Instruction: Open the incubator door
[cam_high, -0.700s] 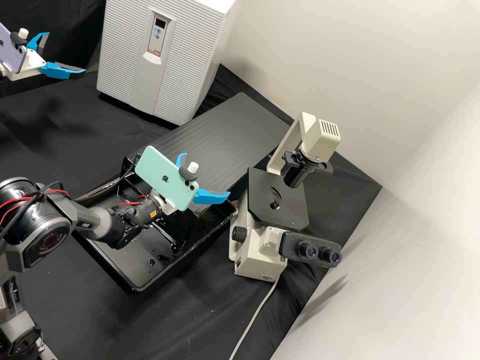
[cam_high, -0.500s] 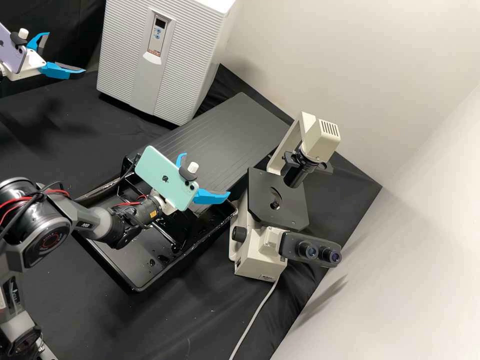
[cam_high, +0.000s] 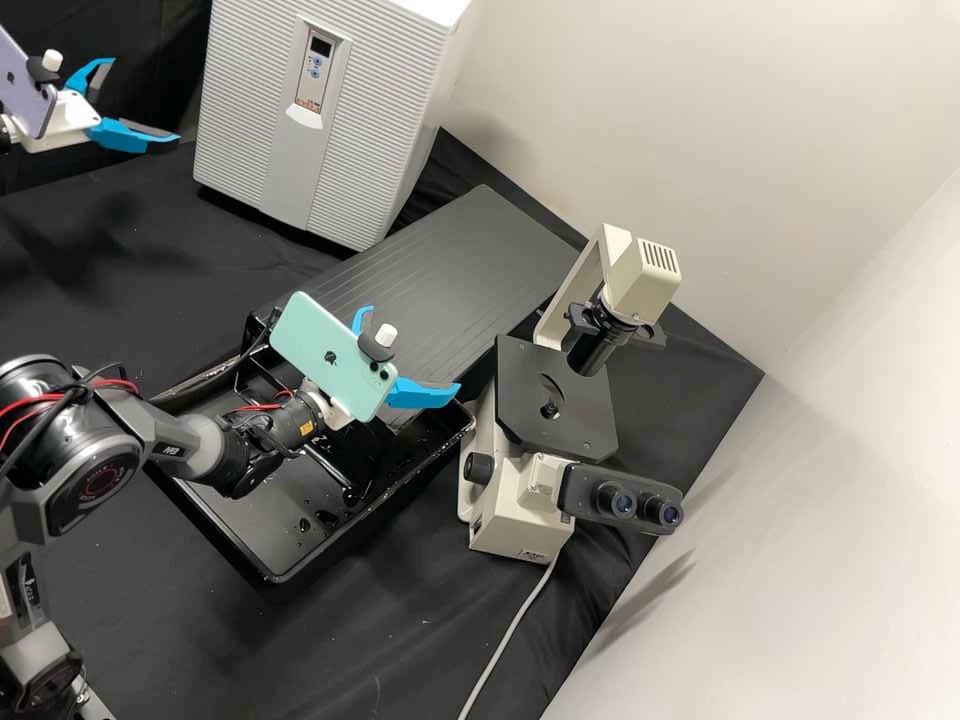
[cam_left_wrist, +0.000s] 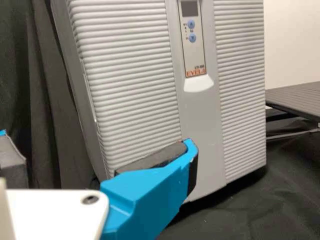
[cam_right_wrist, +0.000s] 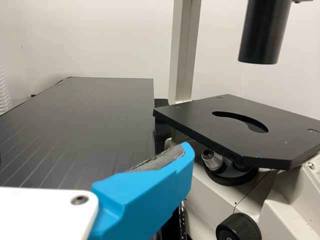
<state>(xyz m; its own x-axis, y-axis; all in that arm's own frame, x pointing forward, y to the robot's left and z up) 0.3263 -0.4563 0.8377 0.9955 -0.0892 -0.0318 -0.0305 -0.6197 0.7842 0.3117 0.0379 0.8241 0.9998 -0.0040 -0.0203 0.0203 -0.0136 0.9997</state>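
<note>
Upright on the desk (cam_high: 150, 235), the incubator (cam_high: 345, 150) stands closed, left gripper (cam_high: 143, 100) and right gripper (cam_high: 412, 348) fingers (cam_left_wrist: 142, 200) apart; its rigid, ribbed door (cam_left_wrist: 130, 80) likely needs a firm first pull at one side edge.

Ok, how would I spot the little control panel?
Find the tall, pale grey cabinet with the ribbed front. Down its middle runs a smooth strip, with the control panel near the top. A small dark screen above two blue buttons sets it apart from the plain ridges either side.

Left tool (cam_high: 145, 100), right tool (cam_high: 414, 349) both spread wide
</note>
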